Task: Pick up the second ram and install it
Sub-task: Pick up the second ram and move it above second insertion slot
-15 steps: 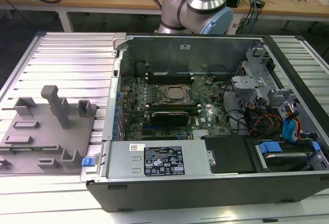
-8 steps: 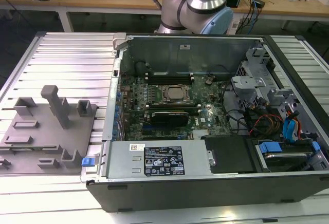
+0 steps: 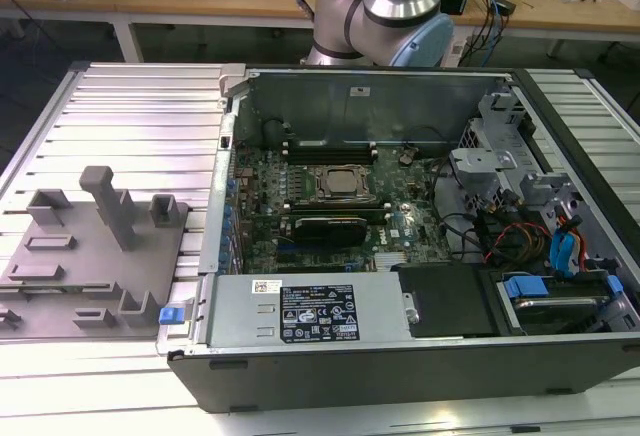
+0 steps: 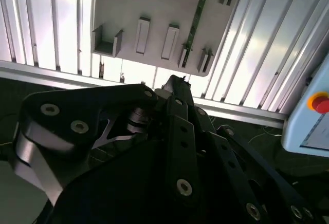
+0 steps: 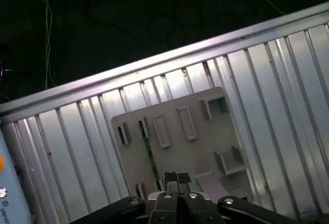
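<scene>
Second ram [image 5: 149, 154] [image 4: 194, 23] on edge in its holder, end effector above it and empty

This long, narrow green circuit-board stick shows in both wrist views, standing on its long edge in a slot of the flat grey holder plate [image 5: 200, 147]. The plate lies on the ribbed aluminium worktop [image 5: 288, 80] near one long edge. The black end effector [image 5: 177, 178] hangs well above the plate, fingertips [image 5: 170, 178] pressed together on nothing, a little off the second ram's line. To pick well, I judge it should spread the fingers before descending, square their faces to the stick's flat sides and centre over its mid-length. It should then pinch the upper edge and lift straight, so the board does not bind in the slot.
</scene>
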Motion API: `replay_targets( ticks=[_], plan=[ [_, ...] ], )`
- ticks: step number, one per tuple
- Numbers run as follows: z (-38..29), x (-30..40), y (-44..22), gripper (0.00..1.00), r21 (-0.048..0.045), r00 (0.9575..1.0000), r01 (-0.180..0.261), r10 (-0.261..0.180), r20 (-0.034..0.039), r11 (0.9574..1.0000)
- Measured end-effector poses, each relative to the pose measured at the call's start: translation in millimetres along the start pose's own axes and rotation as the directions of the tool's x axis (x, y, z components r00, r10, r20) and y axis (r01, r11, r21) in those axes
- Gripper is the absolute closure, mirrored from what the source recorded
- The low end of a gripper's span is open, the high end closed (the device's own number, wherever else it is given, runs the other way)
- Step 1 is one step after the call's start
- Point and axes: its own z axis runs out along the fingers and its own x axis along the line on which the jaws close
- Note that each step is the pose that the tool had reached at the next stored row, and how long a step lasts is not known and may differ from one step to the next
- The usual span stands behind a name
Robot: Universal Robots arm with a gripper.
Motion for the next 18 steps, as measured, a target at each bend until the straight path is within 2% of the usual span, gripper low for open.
replay_targets(
  ticks=[4, 8, 12, 14, 15, 16, 18],
  plan=[
    [0.0, 0.0, 0.0, 0.89, 0.0011, 0.9983, 0.058, -0.058, -0.0054, 0.9983],
    [0.0, 0.0, 0.0, 0.89, 0.0016, 0.9934, 0.115, -0.115, -0.0088, 0.9934],
    [0.0, 0.0, 0.0, 0.89, 0.0015, 0.993, 0.118, -0.118, -0.0088, 0.993],
    [0.0, 0.0, 0.0, 0.76, 0.0015, 0.993, 0.118, -0.118, -0.0088, 0.993],
    [0.0, 0.0, 0.0, 0.76, 0.0015, 0.993, 0.118, -0.118, -0.0088, 0.993],
    [0.0, 0.0, 0.0, 0.7, 0.0015, 0.993, 0.118, -0.118, -0.0088, 0.993],
    [0.4, 0.0, -0.1, 0.7, 0.0016, 0.9929, 0.118, -0.118, -0.0087, 0.993]
  ],
)
